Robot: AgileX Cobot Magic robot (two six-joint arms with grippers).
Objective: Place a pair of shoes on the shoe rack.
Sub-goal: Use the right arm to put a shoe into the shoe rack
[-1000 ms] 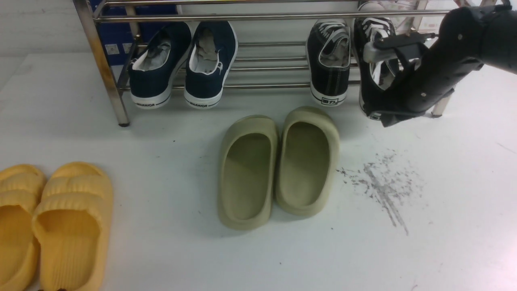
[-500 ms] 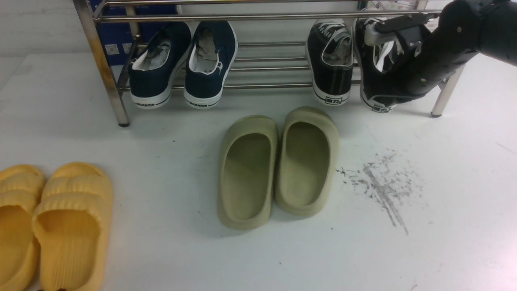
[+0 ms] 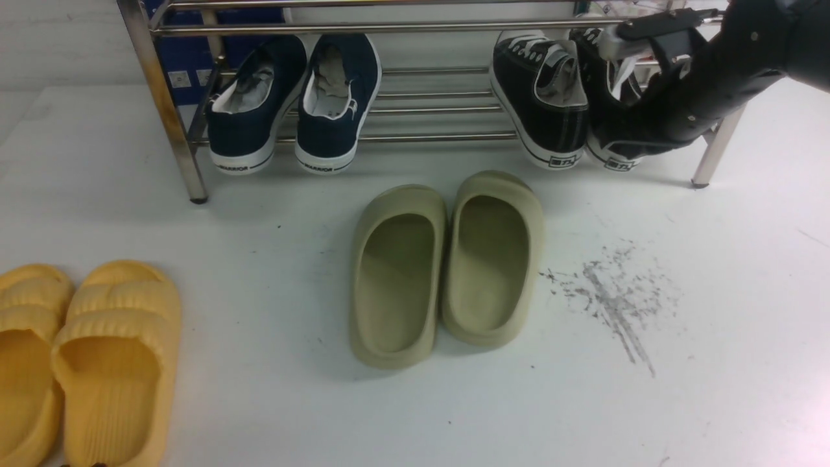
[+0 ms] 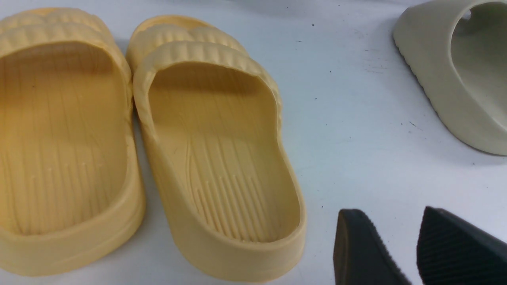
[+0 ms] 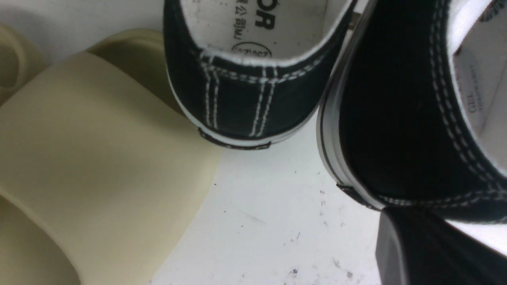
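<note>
Two black canvas sneakers with white soles sit at the right end of the steel shoe rack (image 3: 389,28). The left sneaker (image 3: 545,104) rests tilted on the low bars, heel toward me. My right gripper (image 3: 639,97) is shut and pushing against the heel of the right sneaker (image 3: 613,152), which touches its partner. In the right wrist view, one dark finger (image 5: 427,249) presses against that sneaker's heel (image 5: 396,130), beside the other heel (image 5: 245,103). My left gripper (image 4: 392,221) hangs open and empty over the white table.
Navy slip-on sneakers (image 3: 292,104) fill the rack's left half. Olive-green slides (image 3: 447,266) lie mid-table just in front of the rack. Yellow slides (image 3: 97,357) sit at the near left, close to my left gripper. The rack's right leg (image 3: 713,155) stands beside my right arm.
My right gripper has pushed the right sneaker slightly farther back on the rack. The left sneaker has been nudged, its heel swinging to the right.
</note>
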